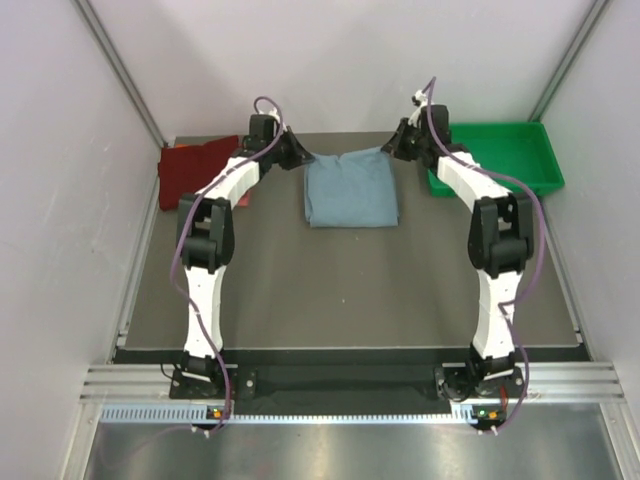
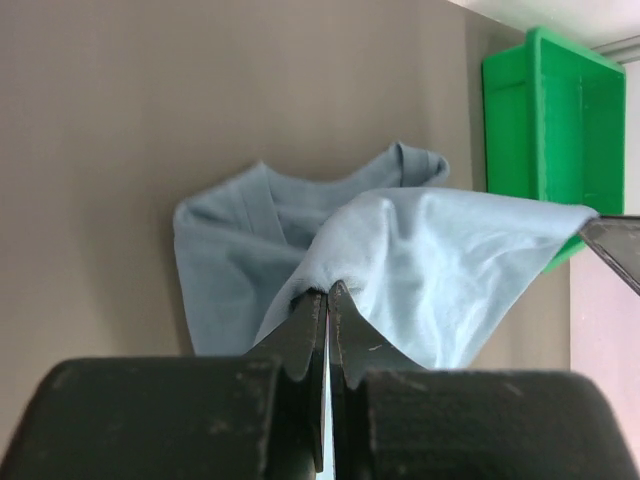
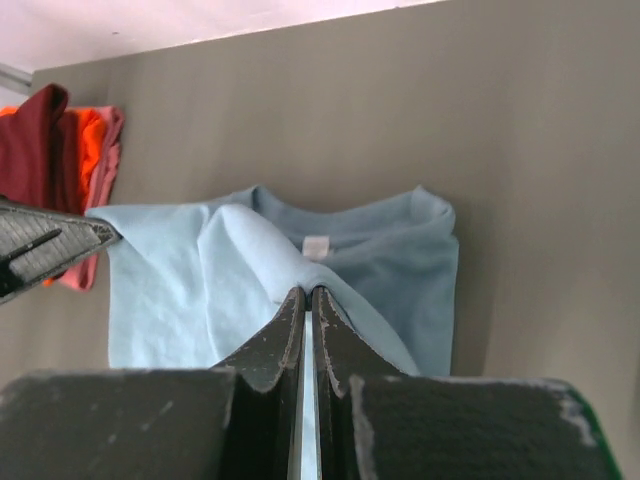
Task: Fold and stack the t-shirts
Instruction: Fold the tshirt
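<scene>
1. The surface (image 1: 350,290) is a flat, matte grey-brown sheet that runs under and between both arms.
2. The green tray (image 1: 510,155) is hard, glossy plastic with upright walls. It sits just outside the right jaws, apart from the cloth.
3. The grey-blue t-shirt (image 1: 350,195) is soft, thin knit, lying as a rough rectangle between the two sets of jaws.
   - Its far edge is raised off the surface and stretched from one set to the other.
   - The left jaws are pinched tight on one corner of that edge and the right jaws on the other, and the cloth tents into creases at each pinch.
   - This looks like a fold in progress. The next move likely calls for both arms to let go of the edge.
4. The dark red t-shirt (image 1: 195,170), folded flat, lies outside the left jaws.
5. The orange t-shirt (image 3: 88,140) touches the red one. I cannot tell which is on top.
6. A small white label (image 3: 316,247) sits inside the ribbed collar, just beyond the right jaws.
</scene>
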`<action>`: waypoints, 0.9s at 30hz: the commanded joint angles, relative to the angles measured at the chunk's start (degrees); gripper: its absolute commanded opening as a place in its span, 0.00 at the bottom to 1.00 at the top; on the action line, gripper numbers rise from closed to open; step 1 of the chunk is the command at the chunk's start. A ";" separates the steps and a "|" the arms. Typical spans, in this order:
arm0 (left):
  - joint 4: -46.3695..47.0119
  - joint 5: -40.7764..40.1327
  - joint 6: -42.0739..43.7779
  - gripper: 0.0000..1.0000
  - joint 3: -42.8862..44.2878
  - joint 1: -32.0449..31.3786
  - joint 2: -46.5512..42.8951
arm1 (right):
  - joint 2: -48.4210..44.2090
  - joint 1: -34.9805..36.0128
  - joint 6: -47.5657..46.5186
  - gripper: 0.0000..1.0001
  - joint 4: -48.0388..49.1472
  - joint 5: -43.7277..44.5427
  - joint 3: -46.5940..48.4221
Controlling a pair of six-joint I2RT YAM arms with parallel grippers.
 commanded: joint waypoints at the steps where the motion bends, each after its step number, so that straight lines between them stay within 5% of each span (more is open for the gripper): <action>1: 6.69 2.77 -0.60 0.00 7.58 0.78 4.49 | 5.16 -1.05 1.21 0.00 7.59 -3.04 7.92; 8: 8.53 3.21 -2.89 0.01 13.92 2.63 13.63 | 12.03 -2.36 3.59 0.07 9.51 -2.69 10.76; 12: 8.53 5.14 -3.15 0.26 16.47 3.68 15.57 | 14.14 -3.94 4.30 0.21 10.23 -3.83 11.55; 17: 2.40 3.31 3.16 0.36 16.30 4.21 8.40 | 9.14 -4.74 2.20 0.32 9.70 -5.33 6.82; 27: 3.42 4.35 10.38 0.38 -10.40 -1.32 -12.10 | -0.71 -3.42 -5.36 0.29 -0.58 -14.73 -2.75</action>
